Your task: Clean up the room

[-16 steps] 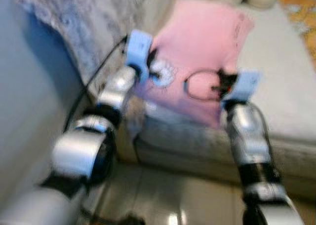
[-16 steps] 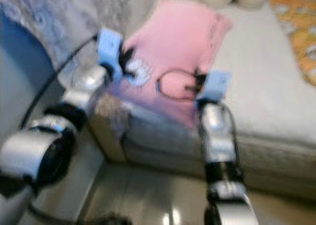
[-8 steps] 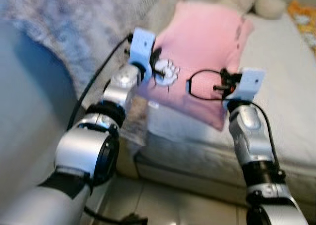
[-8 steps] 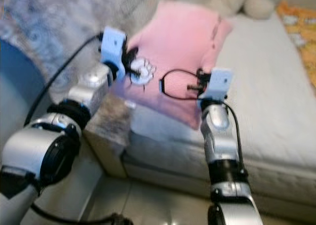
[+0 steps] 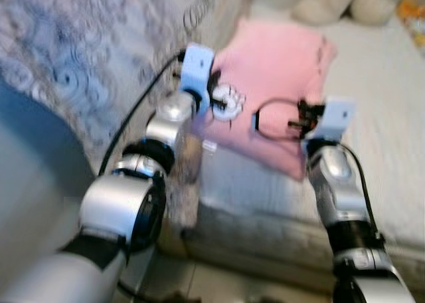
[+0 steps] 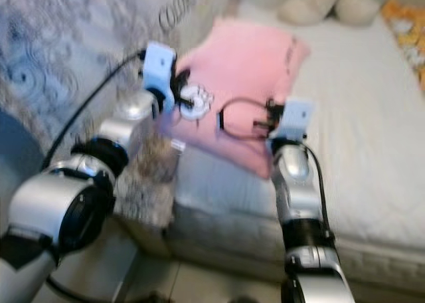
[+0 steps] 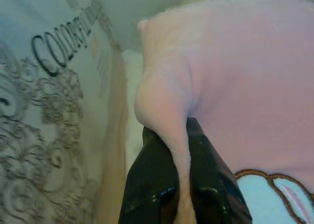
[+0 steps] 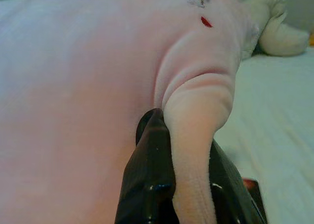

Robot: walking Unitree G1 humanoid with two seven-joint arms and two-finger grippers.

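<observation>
A pink pillow (image 5: 275, 67) with a white cloud print hangs over the near corner of a grey sofa. My left gripper (image 7: 182, 184) is shut on the pillow's left edge, a fold of pink fabric (image 7: 169, 111) pinched between its black fingers (image 7: 152, 175). On the pillow's right edge my right gripper (image 8: 189, 184) is shut too, fabric (image 8: 196, 116) bulging out between the fingers (image 8: 152, 180). In the eye views both wrists, with their blue camera blocks, sit at the pillow's near side, left (image 5: 198, 67) and right (image 5: 337, 113).
The sofa seat (image 5: 378, 84) stretches to the right, pale grey. A patterned grey blanket (image 5: 93, 57) drapes the sofa arm on the left. A beige plush toy (image 6: 325, 4) lies at the back of the seat. Orange fabric (image 6: 408, 30) shows at far right. Tiled floor lies below.
The camera has moved, shifting the scene down and to the right. Both grippers keep their hold on the pillow, which sits a little farther over the sofa seat.
</observation>
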